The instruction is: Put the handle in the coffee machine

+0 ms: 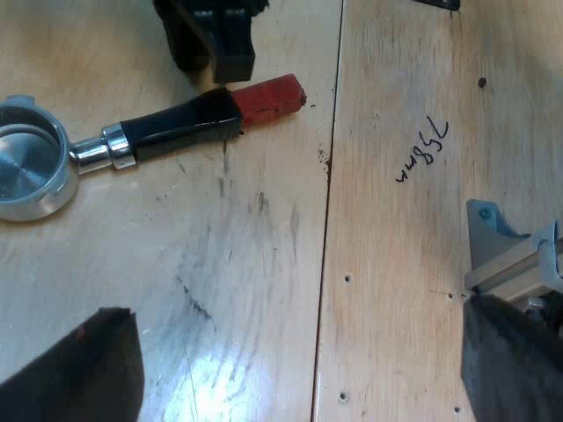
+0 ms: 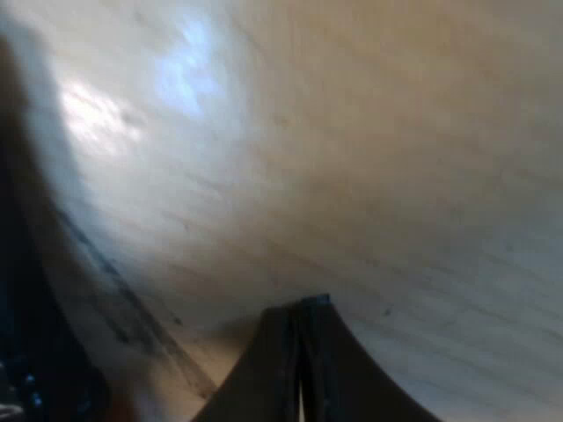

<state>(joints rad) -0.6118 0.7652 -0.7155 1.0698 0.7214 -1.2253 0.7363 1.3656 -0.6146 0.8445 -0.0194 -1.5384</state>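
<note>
The holder point(image 1: 149, 134) lies flat on the pale wooden table point(image 1: 396, 264), loose and open side up, with no machine near it. Its round metal basket is open-faced and shiny inside. From there a short chrome neck runs into a glossy black grip, and the grip finishes in a blocky red end point(image 1: 268, 98) that looks a little scuffed. The right gripper point(image 1: 215, 44) is right at the holder, down over the spot where the black grip meets the red end and touching it or very nearly so. From its own camera, its two black fingers point(image 2: 301, 316) are pressed together with only a thin seam between them. They sit low over the wood point(image 2: 352, 176), with nothing visibly caught in them. The left gripper point(image 1: 297, 315) hangs well apart from the holder, its fingers spread wide and empty over bare board. One fingertip is on the holder's side of the plank joint point(image 1: 327, 229) — the other far across it. Beyond the red end, past that joint, there is a handwritten scribble point(image 1: 422, 149) on the wood.
</note>
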